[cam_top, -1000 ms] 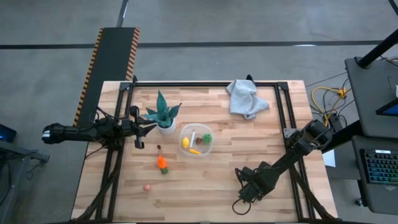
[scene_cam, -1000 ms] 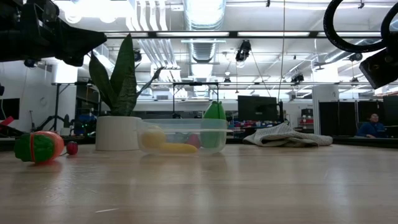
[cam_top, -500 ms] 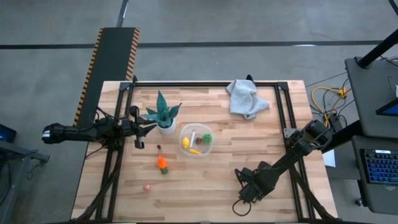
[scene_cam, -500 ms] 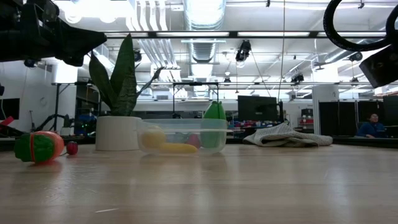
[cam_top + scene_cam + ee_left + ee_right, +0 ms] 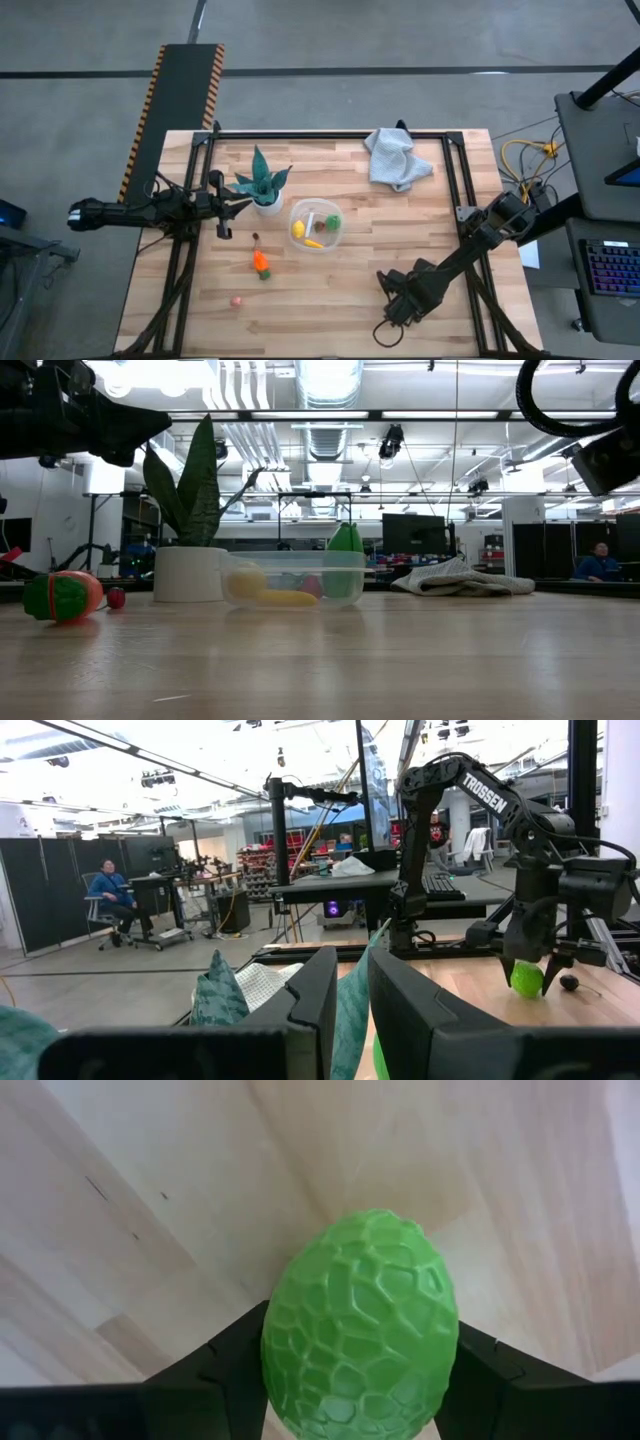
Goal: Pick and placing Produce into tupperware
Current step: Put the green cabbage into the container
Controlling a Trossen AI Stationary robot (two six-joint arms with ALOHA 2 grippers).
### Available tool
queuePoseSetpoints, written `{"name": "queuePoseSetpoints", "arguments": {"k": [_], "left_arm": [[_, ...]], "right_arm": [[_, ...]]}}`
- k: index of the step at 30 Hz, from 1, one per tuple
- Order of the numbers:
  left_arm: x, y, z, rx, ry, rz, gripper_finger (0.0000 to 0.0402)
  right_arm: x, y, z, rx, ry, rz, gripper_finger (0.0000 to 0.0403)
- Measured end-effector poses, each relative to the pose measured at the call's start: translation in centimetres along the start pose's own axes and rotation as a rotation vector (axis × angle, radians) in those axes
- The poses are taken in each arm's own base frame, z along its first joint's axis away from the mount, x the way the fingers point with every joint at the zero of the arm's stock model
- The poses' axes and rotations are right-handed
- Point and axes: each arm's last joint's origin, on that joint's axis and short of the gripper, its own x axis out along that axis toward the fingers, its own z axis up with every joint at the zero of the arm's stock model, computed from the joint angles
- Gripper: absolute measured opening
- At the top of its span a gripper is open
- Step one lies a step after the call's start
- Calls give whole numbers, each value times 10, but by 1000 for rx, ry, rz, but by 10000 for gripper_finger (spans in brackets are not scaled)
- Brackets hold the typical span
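Almost nothing is changed from a second earlier. The right gripper (image 5: 355, 1410) is held near the table's (image 5: 350, 290) near right part, its fingers (image 5: 215, 1370) partly parted and clamped on a bumpy green piece (image 5: 360, 1325). In the low view that arm has shifted slightly. The left gripper (image 5: 243, 201) remains at the far left beside the potted plant (image 5: 262, 185), fingers nearly closed and holding nothing. The tupperware (image 5: 315, 225) sits mid-table with produce inside; an orange piece (image 5: 261, 263) and a pink piece (image 5: 236, 300) lie outside it.
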Motion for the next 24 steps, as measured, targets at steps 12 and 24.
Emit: {"name": "queuePoseSetpoints", "arguments": {"k": [12, 24], "left_arm": [[0, 0, 0, 0, -1, 0, 48], [0, 0, 0, 0, -4, 1, 48]], "right_arm": [[-6, -4, 7, 5, -21, 16, 201], [-36, -3, 53, -104, -120, 94, 201]]}}
